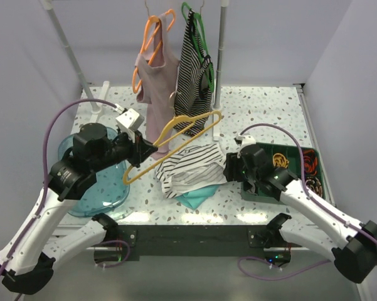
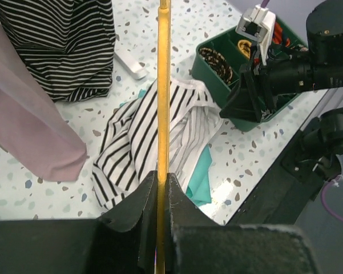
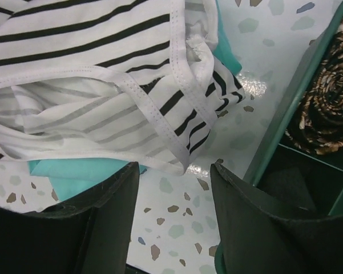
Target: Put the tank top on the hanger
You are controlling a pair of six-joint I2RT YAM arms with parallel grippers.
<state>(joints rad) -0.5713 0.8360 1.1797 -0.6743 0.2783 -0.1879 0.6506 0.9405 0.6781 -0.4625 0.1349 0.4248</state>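
Clamping the hanger [image 2: 163, 85] above the desk [image 1: 263, 106] in the left end effector [image 2: 161, 178] looks like the only step done, since the tank top [image 3: 91, 57] lies crumpled and ungrasped there, the right end effector [image 3: 174, 168] parted just beside its hem.

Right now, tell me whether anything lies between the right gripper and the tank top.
Nothing visible does. The right gripper hangs open at the hem of the tank top, with only bare table between them. The green bin stands off to its side, and the teal cloth lies under the top, not in the way.
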